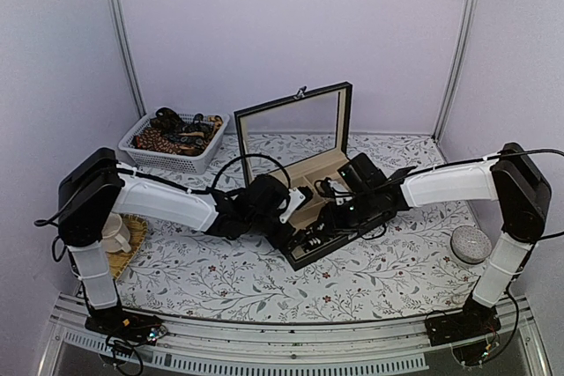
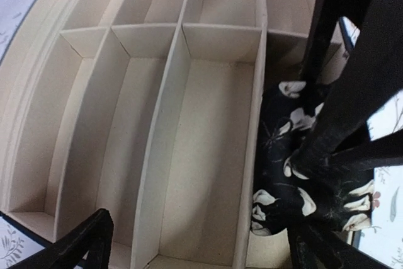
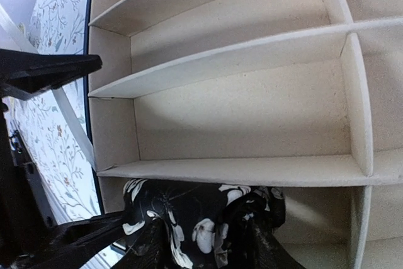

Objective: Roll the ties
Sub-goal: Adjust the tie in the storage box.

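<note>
On the flower-printed tablecloth [image 1: 370,279], a white plastic basket [image 1: 167,161] of patterned ties [image 1: 176,134] sits far left. Our left gripper [image 2: 201,240] is spread wide over the black, beige-lined box [image 1: 322,167]. In its end compartment our right gripper [image 3: 208,244] straddles a rolled black flower-print tie [image 2: 274,181]; whether it pinches, we cannot tell.

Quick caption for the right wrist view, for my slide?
Right gripper straddling the black floral tie, bundled in a compartment of the beige divided box.
</note>
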### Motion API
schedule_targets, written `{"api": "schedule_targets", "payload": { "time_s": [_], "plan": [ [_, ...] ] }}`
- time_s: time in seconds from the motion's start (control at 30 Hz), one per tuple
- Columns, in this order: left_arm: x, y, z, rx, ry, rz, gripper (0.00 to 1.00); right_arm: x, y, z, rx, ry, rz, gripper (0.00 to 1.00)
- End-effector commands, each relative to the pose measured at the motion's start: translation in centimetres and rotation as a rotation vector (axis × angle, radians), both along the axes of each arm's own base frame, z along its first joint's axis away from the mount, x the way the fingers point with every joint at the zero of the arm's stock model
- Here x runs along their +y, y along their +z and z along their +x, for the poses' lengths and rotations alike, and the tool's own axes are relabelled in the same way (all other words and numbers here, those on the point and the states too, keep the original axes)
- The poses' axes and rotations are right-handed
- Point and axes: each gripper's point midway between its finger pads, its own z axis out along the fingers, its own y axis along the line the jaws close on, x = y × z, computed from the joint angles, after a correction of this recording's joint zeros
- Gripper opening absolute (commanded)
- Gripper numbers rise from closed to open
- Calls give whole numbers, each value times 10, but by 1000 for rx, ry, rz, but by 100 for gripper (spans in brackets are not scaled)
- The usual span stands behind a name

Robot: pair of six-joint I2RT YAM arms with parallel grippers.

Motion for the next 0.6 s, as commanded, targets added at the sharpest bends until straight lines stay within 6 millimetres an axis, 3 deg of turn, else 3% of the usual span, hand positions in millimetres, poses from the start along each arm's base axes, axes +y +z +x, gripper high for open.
{"api": "schedule_targets", "payload": {
  "time_s": [0.0,0.23,0.33,0.4,0.57],
  "plan": [
    [-2,42,6,-50,16,-89,96,-11,18,0,-30,3,-105,48],
    [-3,60,8,-63,18,-129,96,-3,71,13,-125,9,-61,58],
    [-1,67,10,-71,28,-140,96,-5,80,11,-139,14,-56,60],
    [1,72,13,-81,44,-139,97,-2,100,15,-174,14,-30,60],
    [9,95,17,-115,84,-166,98,2,108,3,-166,66,18,41]
  ]
}}
